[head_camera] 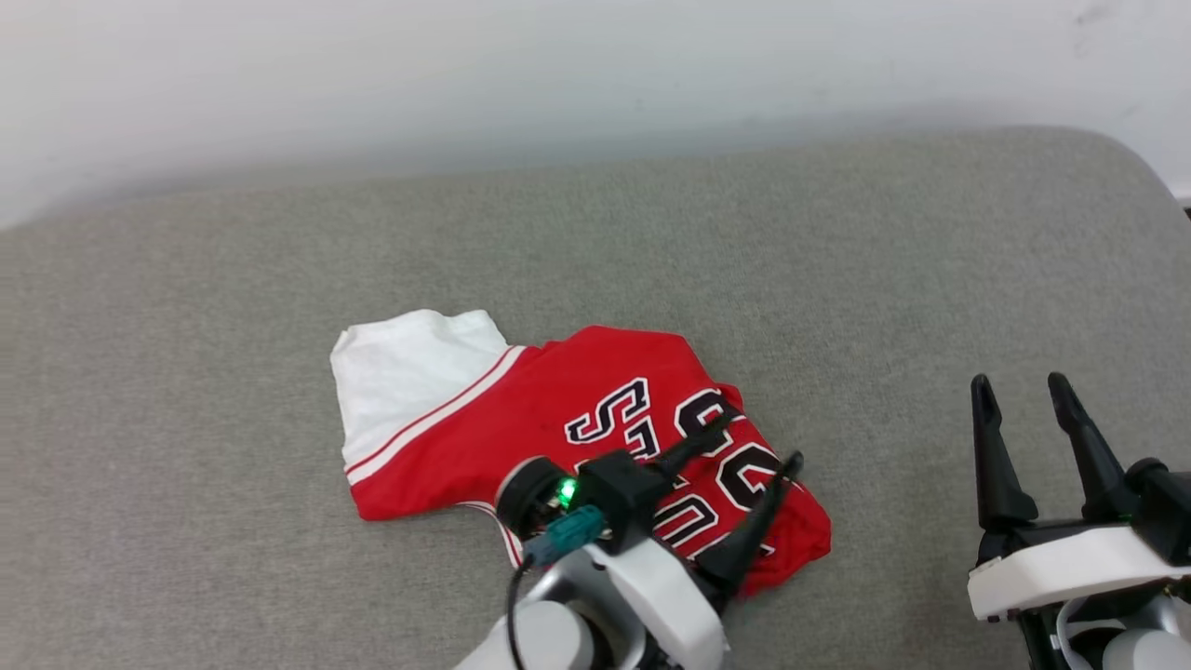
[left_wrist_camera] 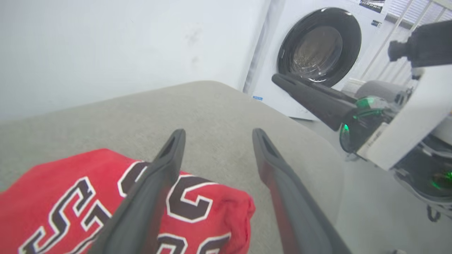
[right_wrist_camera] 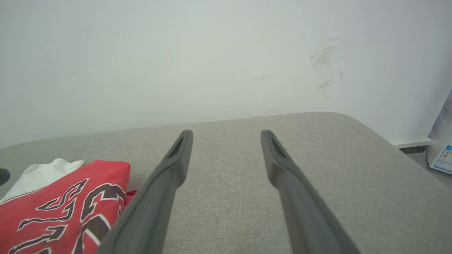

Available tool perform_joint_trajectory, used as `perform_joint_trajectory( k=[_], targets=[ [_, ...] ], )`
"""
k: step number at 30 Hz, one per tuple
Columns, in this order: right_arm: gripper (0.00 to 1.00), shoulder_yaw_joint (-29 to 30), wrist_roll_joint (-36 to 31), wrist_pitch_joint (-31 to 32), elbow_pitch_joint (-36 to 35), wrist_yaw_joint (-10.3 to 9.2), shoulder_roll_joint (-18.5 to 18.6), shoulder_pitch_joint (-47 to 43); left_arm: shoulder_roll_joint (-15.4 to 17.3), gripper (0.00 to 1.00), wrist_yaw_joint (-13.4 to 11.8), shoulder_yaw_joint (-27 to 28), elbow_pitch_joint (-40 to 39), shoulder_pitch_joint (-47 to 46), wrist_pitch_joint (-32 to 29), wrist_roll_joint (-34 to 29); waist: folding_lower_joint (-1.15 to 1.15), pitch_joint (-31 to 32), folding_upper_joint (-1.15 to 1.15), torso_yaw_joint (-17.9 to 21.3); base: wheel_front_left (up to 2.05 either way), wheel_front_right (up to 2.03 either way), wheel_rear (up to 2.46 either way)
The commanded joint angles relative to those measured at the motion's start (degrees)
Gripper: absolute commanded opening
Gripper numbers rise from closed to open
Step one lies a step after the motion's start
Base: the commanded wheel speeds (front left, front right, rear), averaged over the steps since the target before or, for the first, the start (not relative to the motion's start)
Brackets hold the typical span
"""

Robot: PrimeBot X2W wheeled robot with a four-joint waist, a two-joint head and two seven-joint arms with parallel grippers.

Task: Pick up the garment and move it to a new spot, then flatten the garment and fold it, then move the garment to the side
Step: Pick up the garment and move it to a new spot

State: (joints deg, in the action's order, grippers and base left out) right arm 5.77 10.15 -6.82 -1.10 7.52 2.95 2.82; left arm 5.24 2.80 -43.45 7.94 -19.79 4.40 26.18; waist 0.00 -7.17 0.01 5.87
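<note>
Crosswise: garment point(head_camera: 484, 428), long axis left-right, white sleeve point(head_camera: 400, 372) leftward; left gripper point(head_camera: 756, 442), right gripper point(head_camera: 1019, 381) jaws spread, empty.

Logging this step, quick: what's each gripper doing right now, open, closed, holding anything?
Left gripper: open, holding nothing, above the shirt.
Right gripper: open, empty.

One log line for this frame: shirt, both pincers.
shirt: folded over, on grey cushion | left pincer: open over shirt's lettered end, empty | right pincer: open, empty, over bare cushion
</note>
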Motion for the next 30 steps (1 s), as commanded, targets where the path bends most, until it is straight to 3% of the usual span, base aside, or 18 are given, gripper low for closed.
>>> perform_joint_trajectory(
  k=[1,8,13,21,30],
  targets=[
    [1.00,-0.14,-0.41,0.63,-0.52,-0.06,-0.10,-1.34,1.13,1.00,-1.55,1.42,-0.89,1.21,1.93,-0.92,0.00,2.35,-0.01,-1.70,0.00,0.00,0.00],
    [1.00,-0.73,-0.84,2.60,-2.01,-0.06,-0.09,-4.20,5.15,1.00,-8.15,9.16,-0.83,3.98,7.17,-0.87,0.00,4.96,-0.01,-4.09,0.00,0.00,0.00],
    [1.00,-0.83,-0.60,3.76,-2.94,-0.06,-0.09,-6.41,8.43,1.00,-11.20,14.32,0.01,7.48,9.25,-0.14,0.00,6.98,-0.01,-5.63,0.00,0.00,0.00],
    [1.00,-1.09,-0.10,4.64,-4.18,-0.06,-0.10,-8.95,13.06,1.00,-12.96,20.10,-0.77,13.93,10.37,1.94,0.00,8.72,-0.01,-6.61,0.00,0.00,0.00],
    [1.00,-1.17,-0.38,5.08,-4.43,-0.06,-0.10,-10.33,14.33,1.00,-13.17,21.82,-1.77,17.22,10.59,2.22,0.00,10.02,-0.01,-6.36,0.00,0.00,0.00]
  ],
)
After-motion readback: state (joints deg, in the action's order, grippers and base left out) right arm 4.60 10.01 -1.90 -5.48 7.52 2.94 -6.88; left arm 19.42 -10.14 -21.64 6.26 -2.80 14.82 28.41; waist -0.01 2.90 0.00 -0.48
